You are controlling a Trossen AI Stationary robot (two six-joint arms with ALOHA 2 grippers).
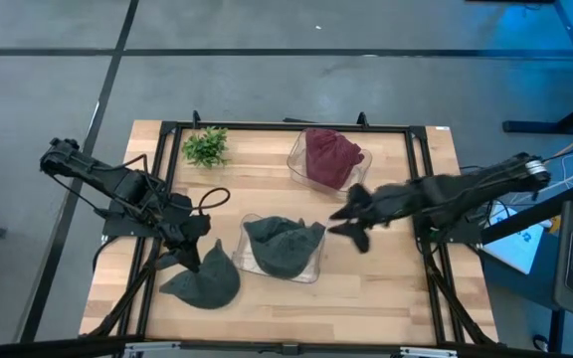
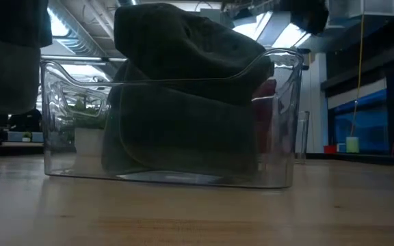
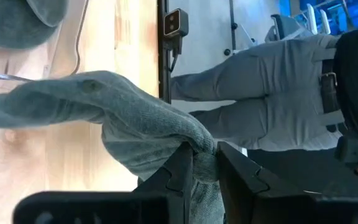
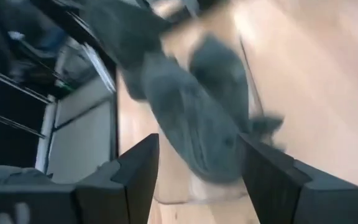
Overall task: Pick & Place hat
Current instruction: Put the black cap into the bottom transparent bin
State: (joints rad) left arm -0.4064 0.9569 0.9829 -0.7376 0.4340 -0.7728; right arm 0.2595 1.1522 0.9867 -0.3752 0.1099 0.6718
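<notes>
My left gripper (image 1: 195, 251) is shut on a grey knit hat (image 1: 207, 280) near the table's near-left corner, beside a clear bin (image 1: 311, 267). The held hat also shows at the left of the low view (image 2: 5, 65). A second grey hat (image 1: 282, 247) lies in that bin, bulging above its rim (image 2: 183, 82). A red hat (image 1: 328, 157) fills another clear bin (image 1: 294, 159) at the far side. My right gripper (image 1: 351, 224) is open, hovering just right of the near bin. In its wrist view the binned grey hat (image 4: 197, 124) lies between and beyond its fingers. My left gripper pinches a bunched fold of the hat's knit (image 3: 204, 155) between its two fingers (image 3: 180, 169), slanting in from the table's left. The cloth is drawn to a peak at the fingers and spreads out beyond them (image 3: 73, 96). In the low view its lower edge (image 2: 5, 109) hangs above the tabletop.
A small green plant (image 1: 205, 147) sits at the far left of the table. A black frame (image 1: 267, 127) runs around the tabletop, and a cable loop (image 1: 212, 199) lies near my left arm. A person in grey trousers (image 3: 272, 93) stands beyond the table's edge.
</notes>
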